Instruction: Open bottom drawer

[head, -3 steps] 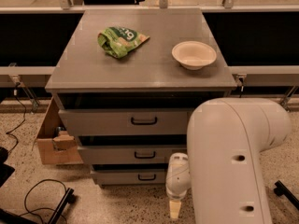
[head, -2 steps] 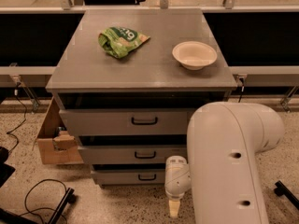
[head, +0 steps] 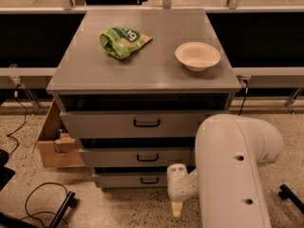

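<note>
- Cables (head: 40,201): black, loose on the floor at far left, well apart from the cabinet; no part in the task.
- Cardboard box (head: 50,148): on the floor against the cabinet's left side, beside the drawers and not in front of them, so likely no obstacle to a pull.
- Snack bag (head: 122,42): green, lying flat on the cabinet top, left of middle.
- Cabinet (head: 142,80): grey, with three stacked drawers facing the camera.
- Bottom drawer (head: 118,179): lowest front, close to the floor, with a black loop handle (head: 149,180) at its middle. It looks shut or nearly so; opening is judged not yet done.
- Gripper (head: 176,209): low near the floor, just right of that handle, pointing down and not on it. Apart or together: cannot tell. The low position likely suits the handle's height.
- Bowl (head: 197,56): pale, upright on the cabinet top, right side.
- Arm (head: 232,175): large, white, in the foreground, hiding the right ends of the lower drawers.
</note>
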